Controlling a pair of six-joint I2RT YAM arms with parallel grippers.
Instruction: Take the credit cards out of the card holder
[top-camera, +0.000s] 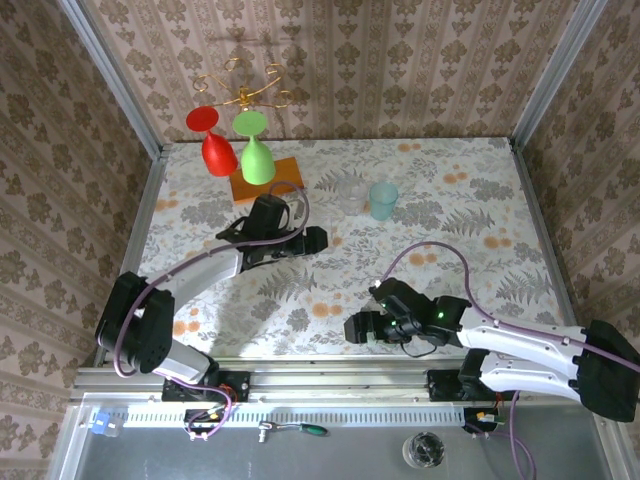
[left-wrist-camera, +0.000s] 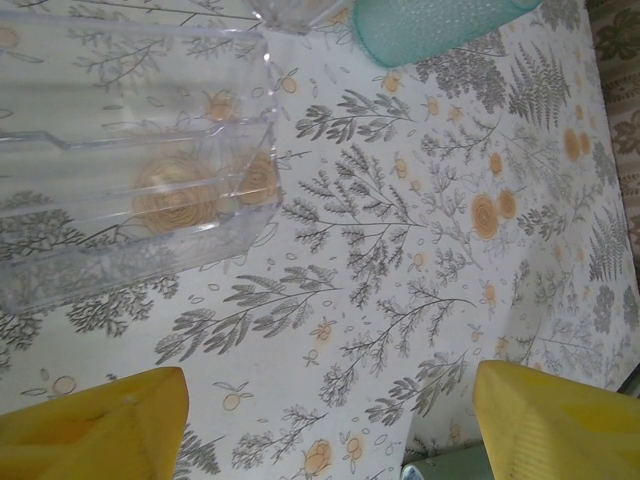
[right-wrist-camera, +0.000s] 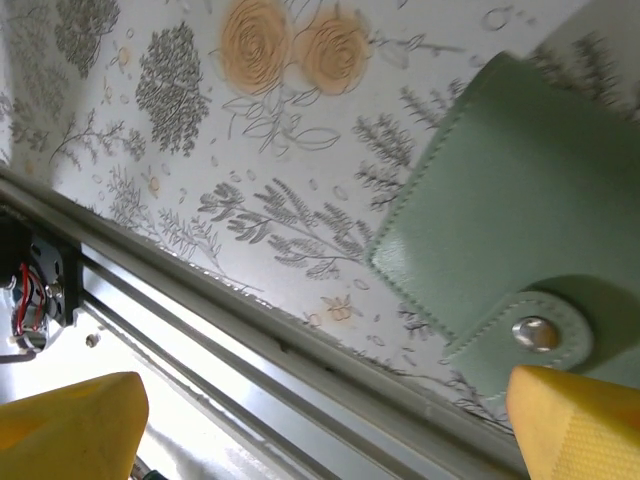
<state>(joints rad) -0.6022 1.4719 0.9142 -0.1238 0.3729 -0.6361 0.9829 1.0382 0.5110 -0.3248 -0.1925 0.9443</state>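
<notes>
The card holder (right-wrist-camera: 505, 230) is a sage-green wallet lying shut on the flowered tablecloth, its flap held by a metal snap (right-wrist-camera: 535, 333). It sits close to the table's near edge. My right gripper (right-wrist-camera: 325, 430) is open over that edge, and its right finger (right-wrist-camera: 580, 425) is right beside the flap. From above, the right gripper (top-camera: 358, 328) is low at the front of the table. The left gripper (top-camera: 318, 240) hangs open above bare cloth at mid-table, its yellow fingers (left-wrist-camera: 100, 420) wide apart with nothing between them. The credit cards are hidden.
A clear plastic box (left-wrist-camera: 130, 170) and a teal cup (top-camera: 383, 200) stand just beyond the left gripper. An orange board (top-camera: 265, 180) and red and green glasses (top-camera: 240, 150) sit at the back. A metal rail (right-wrist-camera: 250, 330) runs along the near edge.
</notes>
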